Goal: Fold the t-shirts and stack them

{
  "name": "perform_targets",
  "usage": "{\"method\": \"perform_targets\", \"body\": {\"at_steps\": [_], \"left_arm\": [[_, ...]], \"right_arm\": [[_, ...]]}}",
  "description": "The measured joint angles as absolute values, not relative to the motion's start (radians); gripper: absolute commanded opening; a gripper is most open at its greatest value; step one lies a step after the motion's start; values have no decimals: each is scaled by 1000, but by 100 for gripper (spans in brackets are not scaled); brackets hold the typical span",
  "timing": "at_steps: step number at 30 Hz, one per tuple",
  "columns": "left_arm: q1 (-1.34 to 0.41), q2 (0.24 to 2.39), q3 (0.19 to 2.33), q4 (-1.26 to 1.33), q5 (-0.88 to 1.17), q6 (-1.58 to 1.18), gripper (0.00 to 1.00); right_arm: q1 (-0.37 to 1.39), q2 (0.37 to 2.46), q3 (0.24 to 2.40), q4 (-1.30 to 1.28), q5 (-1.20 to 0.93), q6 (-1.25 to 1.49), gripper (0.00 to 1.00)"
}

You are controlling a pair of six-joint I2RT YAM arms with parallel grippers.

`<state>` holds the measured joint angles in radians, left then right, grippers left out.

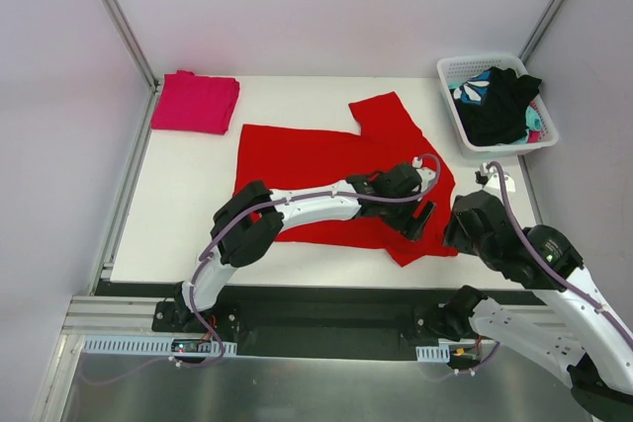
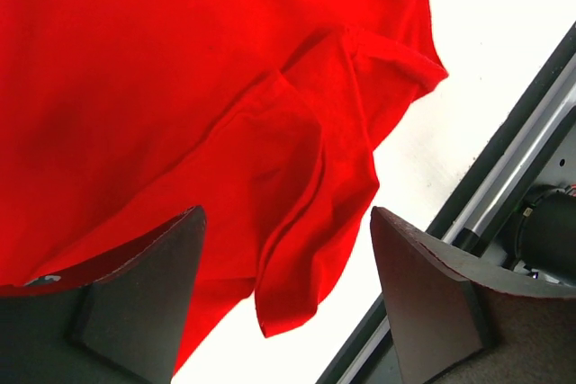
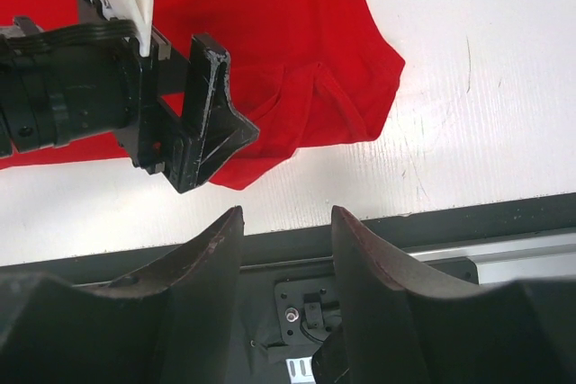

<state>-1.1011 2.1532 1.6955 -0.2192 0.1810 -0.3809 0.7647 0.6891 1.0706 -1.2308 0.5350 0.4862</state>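
One magenta-pink t-shirt (image 1: pixel 195 102) lies folded at the far left corner of the table (image 1: pixel 178 214), with bare white surface in front of it. One red t-shirt (image 1: pixel 307 160) sprawls across the middle, its near right corner rumpled close to the front edge. The left gripper (image 2: pixel 286 220) hovers there, fingers spread, grasping nothing. Just right of it, the right gripper (image 3: pixel 286 218) hangs part open over the table, by the red shirt's right edge. One basket (image 1: pixel 506 148) at far right holds a black garment (image 1: pixel 499 106) and a teal-and-white garment (image 1: pixel 473 89).

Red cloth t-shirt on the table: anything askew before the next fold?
Yes. The plain red cloth t-shirt has its near right sleeve creased and doubled over itself at the front of the white table, under the open left gripper; the rest lies fairly flat.
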Motion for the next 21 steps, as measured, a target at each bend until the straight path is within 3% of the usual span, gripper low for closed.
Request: {"method": "perform_targets", "body": {"at_steps": [13, 21], "left_arm": [[-1113, 2159, 1696, -185, 214, -409, 53], [-1124, 2212, 1711, -168, 227, -414, 50]], "right_arm": [[765, 684, 1071, -1239, 535, 487, 47], [765, 674, 1071, -1244, 535, 487, 47]]}}
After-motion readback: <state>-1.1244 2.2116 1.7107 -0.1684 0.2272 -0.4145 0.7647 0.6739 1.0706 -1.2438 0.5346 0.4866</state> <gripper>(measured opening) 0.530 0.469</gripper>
